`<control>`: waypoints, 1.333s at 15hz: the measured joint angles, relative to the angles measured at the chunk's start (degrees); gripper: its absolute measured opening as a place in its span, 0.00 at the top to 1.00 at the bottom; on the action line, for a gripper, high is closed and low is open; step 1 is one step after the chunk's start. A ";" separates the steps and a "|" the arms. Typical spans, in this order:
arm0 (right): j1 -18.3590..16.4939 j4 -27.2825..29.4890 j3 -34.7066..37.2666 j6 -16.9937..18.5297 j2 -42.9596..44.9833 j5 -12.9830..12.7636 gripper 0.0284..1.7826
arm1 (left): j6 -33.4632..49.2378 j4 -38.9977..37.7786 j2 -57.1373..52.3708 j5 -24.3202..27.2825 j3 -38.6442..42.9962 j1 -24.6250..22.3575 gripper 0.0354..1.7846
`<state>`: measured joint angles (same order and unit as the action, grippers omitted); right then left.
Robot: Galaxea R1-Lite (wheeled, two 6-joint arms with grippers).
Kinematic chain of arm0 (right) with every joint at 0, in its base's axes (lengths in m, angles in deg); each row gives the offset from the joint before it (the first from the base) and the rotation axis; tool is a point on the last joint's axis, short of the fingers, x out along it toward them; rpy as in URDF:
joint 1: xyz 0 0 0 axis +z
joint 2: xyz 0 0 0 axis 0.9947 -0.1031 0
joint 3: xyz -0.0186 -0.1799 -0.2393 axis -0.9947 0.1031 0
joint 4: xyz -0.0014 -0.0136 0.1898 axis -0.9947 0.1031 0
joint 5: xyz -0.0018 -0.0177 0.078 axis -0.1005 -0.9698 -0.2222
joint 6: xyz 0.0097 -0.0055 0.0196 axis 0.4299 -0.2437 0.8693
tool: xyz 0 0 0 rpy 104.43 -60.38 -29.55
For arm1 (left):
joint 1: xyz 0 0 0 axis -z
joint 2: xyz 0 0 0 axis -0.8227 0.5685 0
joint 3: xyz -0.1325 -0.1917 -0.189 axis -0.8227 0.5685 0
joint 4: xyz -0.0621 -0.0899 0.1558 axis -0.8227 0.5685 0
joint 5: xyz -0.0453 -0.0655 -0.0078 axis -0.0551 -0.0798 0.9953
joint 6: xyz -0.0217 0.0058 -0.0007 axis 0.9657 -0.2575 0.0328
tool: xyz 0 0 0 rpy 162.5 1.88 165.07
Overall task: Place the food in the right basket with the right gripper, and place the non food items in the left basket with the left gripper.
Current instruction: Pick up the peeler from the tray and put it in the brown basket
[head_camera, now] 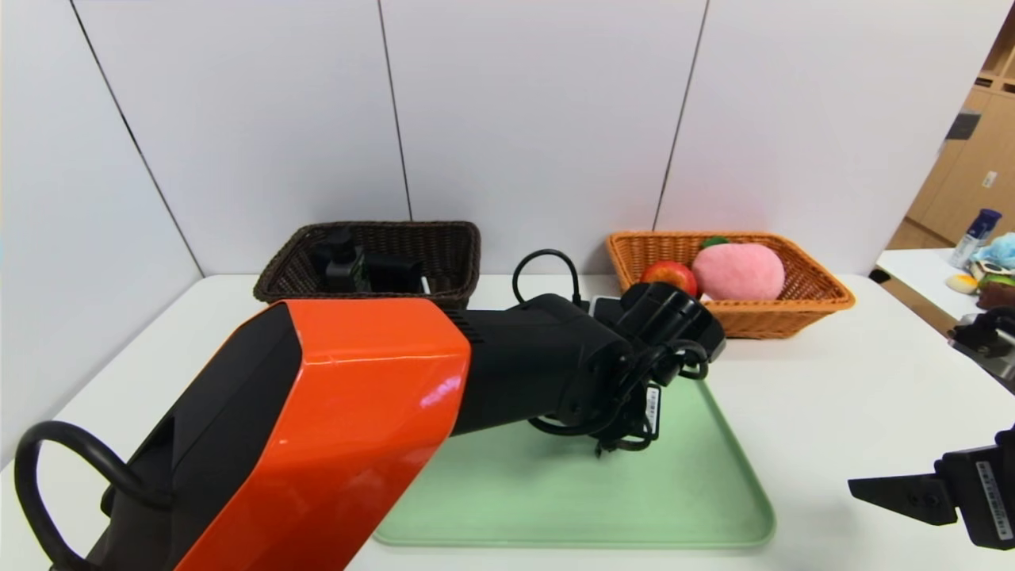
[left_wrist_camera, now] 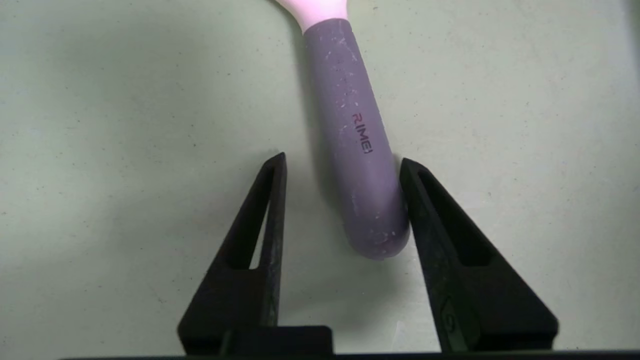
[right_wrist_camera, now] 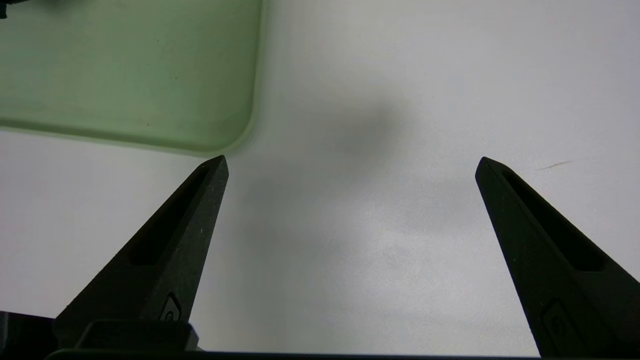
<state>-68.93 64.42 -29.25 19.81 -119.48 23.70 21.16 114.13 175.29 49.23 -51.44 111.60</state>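
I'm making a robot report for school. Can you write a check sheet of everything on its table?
Surface: white table with a green tray.
Job's things: apple and plush peach in the orange basket; pump bottle in the brown basket; peeler on the tray.
Clutter: nothing seen.
Grippers: left gripper astride the peeler handle, one finger touching; right gripper open over bare table.
Cables: black loop on the left arm.
Surroundings: white wall panels, side table with oddments.

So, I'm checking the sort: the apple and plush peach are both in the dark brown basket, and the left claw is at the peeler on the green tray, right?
Not quite. The head view shows the apple and plush peach in the orange-tan basket, not the dark brown basket. The rest holds: the left claw straddles the peeler on the green tray.
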 joint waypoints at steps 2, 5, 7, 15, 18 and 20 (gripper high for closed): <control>0.02 0.00 0.11 0.07 0.11 0.00 0.04 | 0.20 0.99 -0.30 0.13 0.05 0.01 0.83; -0.02 0.02 0.22 0.07 0.20 -0.02 0.04 | 0.55 5.79 -2.73 1.02 0.24 -0.10 0.83; -0.06 0.00 0.23 0.13 0.22 -0.02 0.04 | 1.07 8.37 -5.45 2.73 0.20 -0.10 0.83; -0.06 0.02 0.15 0.18 0.20 -0.06 0.04 | 9.22 9.85 -22.46 15.71 0.16 -4.53 0.83; -0.05 -0.09 -0.29 0.18 0.06 -0.05 0.04 | 9.57 7.80 -27.10 15.68 0.18 -12.46 0.83; -0.05 -0.06 -0.38 0.09 -0.06 -0.09 0.04 | 9.20 4.85 -28.53 15.71 0.60 -18.52 0.83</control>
<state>-68.98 64.36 -29.63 19.90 -119.54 23.62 30.36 118.99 146.76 64.95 -50.84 93.08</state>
